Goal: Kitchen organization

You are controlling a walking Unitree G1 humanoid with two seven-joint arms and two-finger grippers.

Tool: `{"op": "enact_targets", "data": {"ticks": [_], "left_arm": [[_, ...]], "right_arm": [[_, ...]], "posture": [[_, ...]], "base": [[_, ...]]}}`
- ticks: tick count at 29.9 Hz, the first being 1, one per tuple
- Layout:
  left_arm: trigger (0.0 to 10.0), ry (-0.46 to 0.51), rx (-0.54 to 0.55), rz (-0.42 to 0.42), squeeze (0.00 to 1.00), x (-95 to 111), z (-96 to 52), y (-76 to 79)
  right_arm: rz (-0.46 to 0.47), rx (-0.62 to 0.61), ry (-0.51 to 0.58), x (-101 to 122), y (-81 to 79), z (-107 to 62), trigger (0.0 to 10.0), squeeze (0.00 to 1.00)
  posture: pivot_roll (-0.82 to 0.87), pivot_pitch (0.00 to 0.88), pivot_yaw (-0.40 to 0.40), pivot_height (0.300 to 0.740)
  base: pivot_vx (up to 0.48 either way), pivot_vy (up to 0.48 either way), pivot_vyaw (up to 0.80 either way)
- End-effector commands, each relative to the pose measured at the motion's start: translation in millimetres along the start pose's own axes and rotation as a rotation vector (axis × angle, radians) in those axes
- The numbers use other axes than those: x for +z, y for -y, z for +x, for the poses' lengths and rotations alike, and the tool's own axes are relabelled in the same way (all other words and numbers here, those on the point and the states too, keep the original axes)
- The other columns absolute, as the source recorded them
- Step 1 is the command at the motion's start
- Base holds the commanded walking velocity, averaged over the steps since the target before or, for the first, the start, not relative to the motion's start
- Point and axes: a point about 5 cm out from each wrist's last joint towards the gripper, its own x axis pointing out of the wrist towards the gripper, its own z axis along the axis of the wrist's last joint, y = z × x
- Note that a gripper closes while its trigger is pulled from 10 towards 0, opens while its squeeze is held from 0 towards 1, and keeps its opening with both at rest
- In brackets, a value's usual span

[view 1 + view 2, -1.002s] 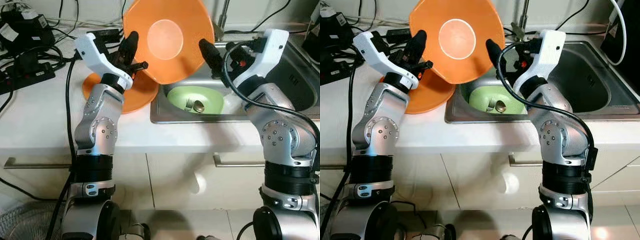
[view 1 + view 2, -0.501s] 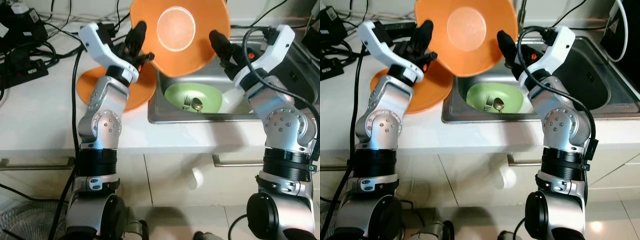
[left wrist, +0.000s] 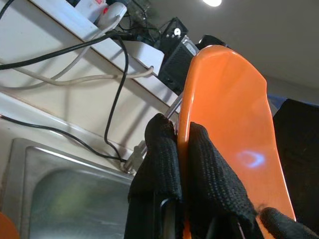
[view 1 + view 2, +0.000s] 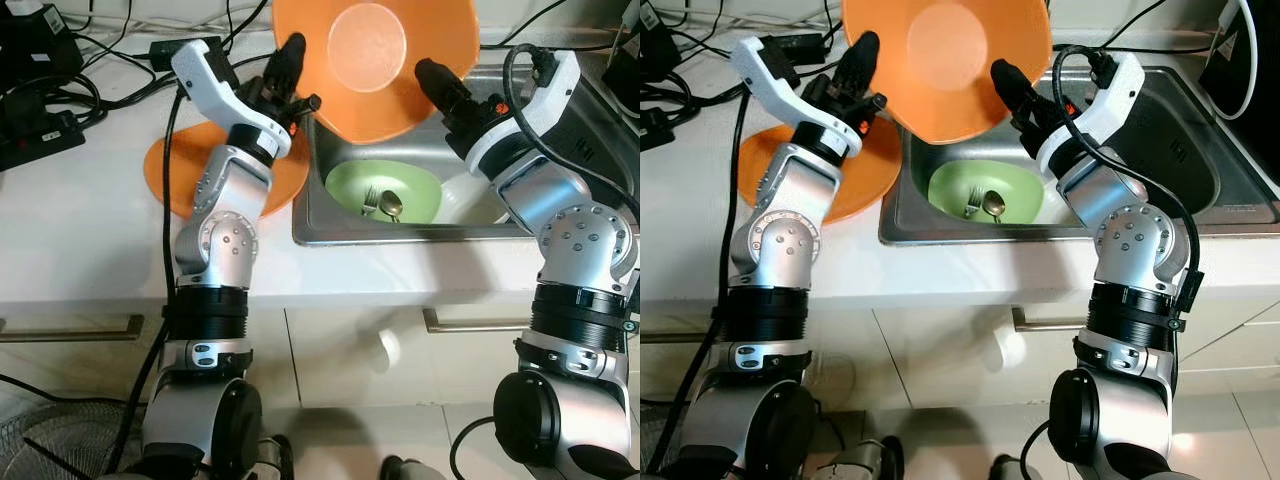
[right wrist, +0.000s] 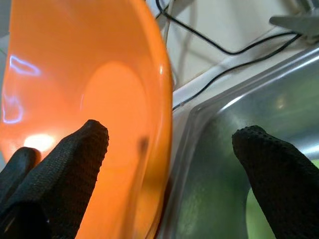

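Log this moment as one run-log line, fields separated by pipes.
left gripper: shut on large orange plastic bowl rim, tilted above steel sink | right gripper: open, straddling rim | sink: green plate, fork and spoon

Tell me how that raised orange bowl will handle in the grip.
The orange bowl looks stiff and probably light: the left gripper holds it up by a rim pinch. Its glossy surface may be slippery. Held tilted above the sink, it could pivot; the right gripper stands open beside it.

Left gripper (image 4: 296, 92) holds orange bowl (image 4: 375, 60) above the sink (image 4: 330, 215).
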Motion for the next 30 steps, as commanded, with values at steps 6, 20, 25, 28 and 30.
{"op": "enact_targets", "data": {"ticks": [6, 20, 25, 28, 30], "left_arm": [[0.0, 0.045, -0.034, -0.019, 0.00, 2.0, 1.3, 10.4], [0.0, 0.063, -0.056, -0.036, 0.00, 3.2, 2.1, 18.8], [0.0, 0.062, -0.053, -0.047, 0.00, 0.7, 0.4, 18.9], [0.0, 0.059, -0.051, -0.058, 0.00, -1.2, 0.0, 19.2], [0.0, 0.057, -0.052, -0.065, 0.00, -2.5, 0.3, 19.8]], "right_arm": [[0.037, -0.004, -0.041, 0.8, -2.3, -0.1, 10.0, 0.00], [0.177, -0.044, 0.000, 6.3, 4.8, 1.4, 0.0, 0.00], [0.234, -0.068, 0.018, 7.8, 8.6, 1.5, 0.0, 0.00], [0.247, -0.076, 0.017, 7.9, 9.5, 2.2, 0.0, 0.00], [0.254, -0.071, 0.007, 6.4, 8.3, 3.2, 0.9, 0.00]], "posture": [[-0.01, 0.144, -0.007, 0.740], [-0.02, 0.147, -0.013, 0.740], [-0.03, 0.147, -0.019, 0.740], [-0.03, 0.147, -0.023, 0.740], [-0.04, 0.148, -0.025, 0.740]], "base": [[0.000, 0.000, 0.00], [0.000, 0.000, 0.00], [0.000, 0.000, 0.00], [0.000, 0.000, 0.00], [0.000, 0.000, 0.00]]}}
